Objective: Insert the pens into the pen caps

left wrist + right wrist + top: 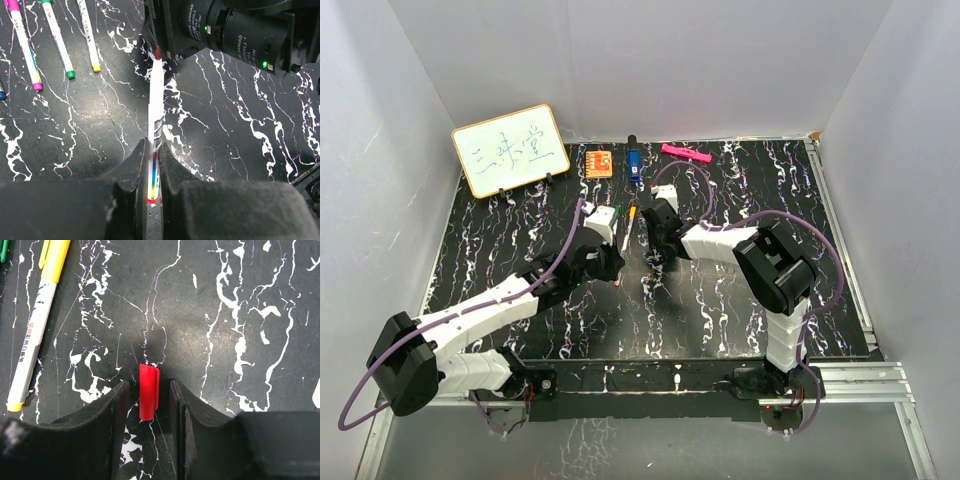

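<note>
Clamped in the left gripper [153,150], a red-tipped white plastic pen [156,100] is uncapped; its stubby red cap [149,395] is straddled, untouched, by the parted right gripper [149,385] (yellow-capped pen [37,335] finished).

Left arm [490,305]: extending forward and to the right from its base. Left gripper [153,150]: its fingers [136,167] are clamping the barrel of a red-tipped pen [156,95], which is projecting straight ahead. Right arm [775,270]: bending at a raised elbow, with the forearm reaching left toward centre. Right gripper [148,385]: its fingers [117,405] are standing parted, leaving a gap on either side of a red cap [149,397] between them. The two grippers are sitting near one another at centre.
</note>
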`<state>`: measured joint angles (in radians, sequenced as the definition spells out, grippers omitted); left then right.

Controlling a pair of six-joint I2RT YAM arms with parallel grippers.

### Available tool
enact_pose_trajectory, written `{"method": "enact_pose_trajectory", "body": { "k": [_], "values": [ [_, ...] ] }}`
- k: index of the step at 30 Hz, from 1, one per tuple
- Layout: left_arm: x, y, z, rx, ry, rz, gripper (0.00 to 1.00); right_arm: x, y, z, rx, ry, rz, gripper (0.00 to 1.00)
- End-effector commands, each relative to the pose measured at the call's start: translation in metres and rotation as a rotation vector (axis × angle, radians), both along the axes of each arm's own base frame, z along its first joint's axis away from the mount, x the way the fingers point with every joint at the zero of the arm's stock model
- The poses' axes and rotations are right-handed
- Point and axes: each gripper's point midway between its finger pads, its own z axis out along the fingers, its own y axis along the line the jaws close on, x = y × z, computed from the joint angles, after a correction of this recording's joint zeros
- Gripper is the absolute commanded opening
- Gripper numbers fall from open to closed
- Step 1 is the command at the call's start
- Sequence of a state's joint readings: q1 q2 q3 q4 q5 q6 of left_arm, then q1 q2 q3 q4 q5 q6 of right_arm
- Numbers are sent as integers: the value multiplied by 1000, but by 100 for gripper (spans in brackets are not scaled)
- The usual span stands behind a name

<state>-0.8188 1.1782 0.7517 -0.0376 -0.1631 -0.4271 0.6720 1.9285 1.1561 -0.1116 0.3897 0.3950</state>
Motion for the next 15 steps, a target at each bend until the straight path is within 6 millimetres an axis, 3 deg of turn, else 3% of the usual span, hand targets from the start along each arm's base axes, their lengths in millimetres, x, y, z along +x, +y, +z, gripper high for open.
{"method": "enact_pose_trajectory", "body": {
  "k": [1,9,15],
  "values": [
    [1,-3,7,-34,-12,-14,0,17,10,16,35,-42,-11,34],
    [2,-3,9,-42,-12,-10,0,9,5,3,5,12,-18,22],
    [3,-1,9,-40,-10,-5,0,-6,-1,-15,-21,92,-27,20]
  ]
}}
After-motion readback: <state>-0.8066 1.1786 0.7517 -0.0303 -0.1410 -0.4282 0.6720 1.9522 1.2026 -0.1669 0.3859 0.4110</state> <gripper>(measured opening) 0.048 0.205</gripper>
